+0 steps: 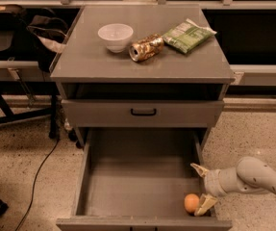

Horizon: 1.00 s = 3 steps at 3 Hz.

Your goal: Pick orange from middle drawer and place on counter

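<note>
The orange [191, 202] lies on the floor of the open middle drawer [137, 186], in its front right corner. My gripper [203, 186] reaches over the drawer's right wall from the right, with its fingers spread open. One fingertip [198, 167] points toward the back of the drawer. The other [206, 205] sits right beside the orange on its right side. The orange is not between the fingers. The counter [89, 61] is the grey cabinet top above.
On the counter stand a white bowl [115, 36], a gold can [146, 48] on its side and a green packet [188, 34]. A shut drawer front with a black handle [143, 112] is above the open drawer. Chairs and a cable are at the left.
</note>
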Each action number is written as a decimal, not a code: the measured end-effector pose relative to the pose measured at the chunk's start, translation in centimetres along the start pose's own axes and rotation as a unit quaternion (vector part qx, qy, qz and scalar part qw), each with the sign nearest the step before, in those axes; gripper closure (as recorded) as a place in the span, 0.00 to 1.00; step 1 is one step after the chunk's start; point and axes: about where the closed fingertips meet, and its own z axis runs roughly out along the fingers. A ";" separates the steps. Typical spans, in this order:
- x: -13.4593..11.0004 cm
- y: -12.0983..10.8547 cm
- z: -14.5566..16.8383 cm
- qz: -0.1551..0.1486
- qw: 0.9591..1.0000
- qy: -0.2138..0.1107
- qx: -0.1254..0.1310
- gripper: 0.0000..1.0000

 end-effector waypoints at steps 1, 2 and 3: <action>0.1 -0.2 0.6 0.003 1.000 0.003 0.001 0.00; 0.3 -0.3 1.4 0.007 1.000 0.006 0.002 0.00; 2.0 -0.2 3.2 0.041 0.998 0.040 -0.007 0.00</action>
